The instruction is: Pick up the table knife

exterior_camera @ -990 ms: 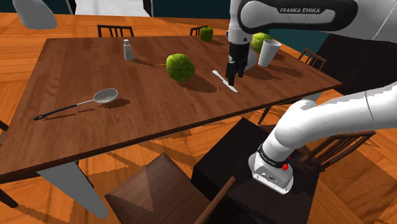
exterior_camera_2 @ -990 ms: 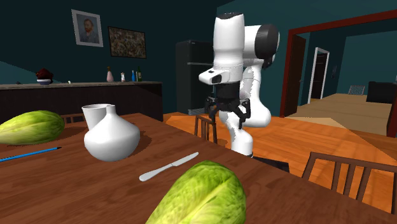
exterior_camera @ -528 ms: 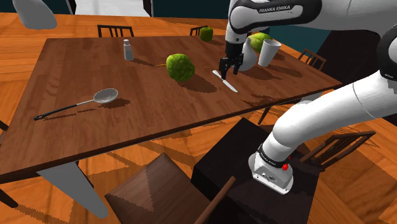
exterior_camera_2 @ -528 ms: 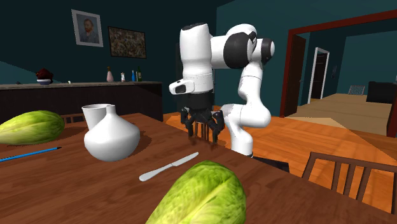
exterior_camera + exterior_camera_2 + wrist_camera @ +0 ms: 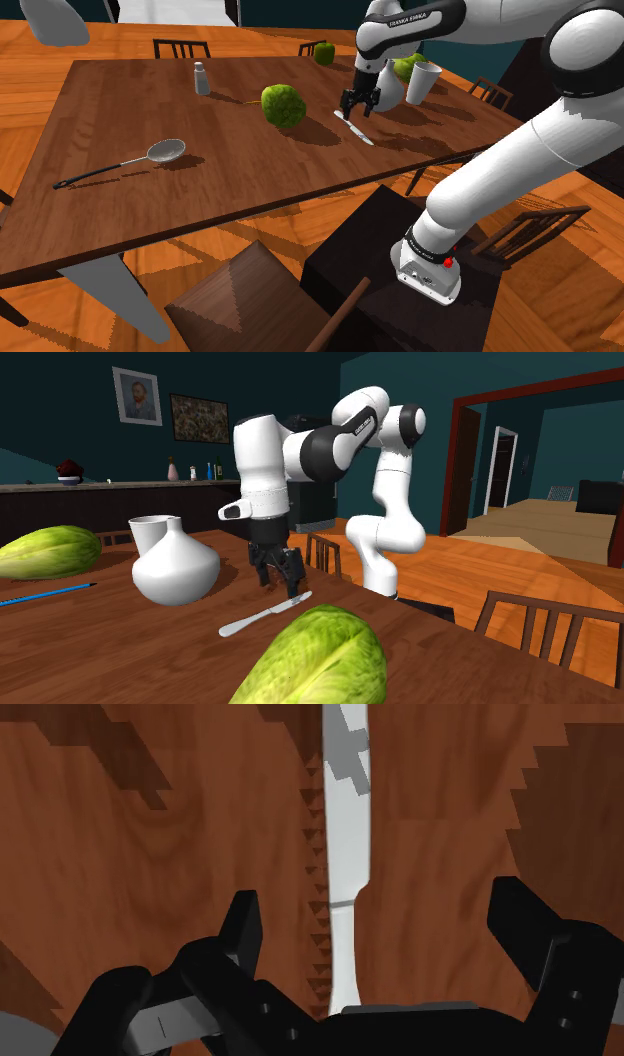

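Fingers [image 5: 243, 929] stand wide apart in the wrist view, holding nothing. The pale, smooth table knife [image 5: 345, 854] lies flat on grained brown wood between them, its long axis running straight away from the gripper [image 5: 379, 901].

Shoulder view: the knife lies just right of the bumpy green lettuce [image 5: 283, 104], slanting toward the table's near edge.

Second exterior view: it lies just behind the lettuce.
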Robot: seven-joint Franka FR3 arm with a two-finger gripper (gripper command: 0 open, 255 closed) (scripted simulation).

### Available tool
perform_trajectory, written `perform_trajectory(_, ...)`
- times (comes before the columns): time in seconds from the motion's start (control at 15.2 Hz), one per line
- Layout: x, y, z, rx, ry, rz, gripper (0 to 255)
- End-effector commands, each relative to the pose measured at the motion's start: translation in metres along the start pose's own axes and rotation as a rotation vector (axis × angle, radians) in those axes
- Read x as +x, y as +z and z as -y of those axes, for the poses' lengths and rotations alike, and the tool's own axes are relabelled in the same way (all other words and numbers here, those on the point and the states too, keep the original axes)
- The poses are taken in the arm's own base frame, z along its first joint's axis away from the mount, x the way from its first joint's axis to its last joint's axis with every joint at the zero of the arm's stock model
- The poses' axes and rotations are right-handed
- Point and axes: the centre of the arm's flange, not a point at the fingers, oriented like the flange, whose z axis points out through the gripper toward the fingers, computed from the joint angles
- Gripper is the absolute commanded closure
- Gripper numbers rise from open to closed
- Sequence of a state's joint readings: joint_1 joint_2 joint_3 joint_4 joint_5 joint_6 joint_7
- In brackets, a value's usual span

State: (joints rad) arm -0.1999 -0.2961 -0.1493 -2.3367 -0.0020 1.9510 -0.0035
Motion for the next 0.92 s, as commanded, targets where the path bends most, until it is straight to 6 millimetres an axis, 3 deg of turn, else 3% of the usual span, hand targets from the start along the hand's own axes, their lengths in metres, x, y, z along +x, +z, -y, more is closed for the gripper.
perform_trajectory(0.0,0.004,0.011,-0.005,0.004,0.013,-0.005,0)
perform_trajectory(0.46,0.007,0.041,-0.006,0.004,0.013,-0.005,0)
perform_trajectory(0.53,0.006,0.040,-0.007,0.004,0.013,-0.005,255)
perform_trajectory(0.86,0.007,0.039,-0.007,0.004,0.012,-0.005,255)
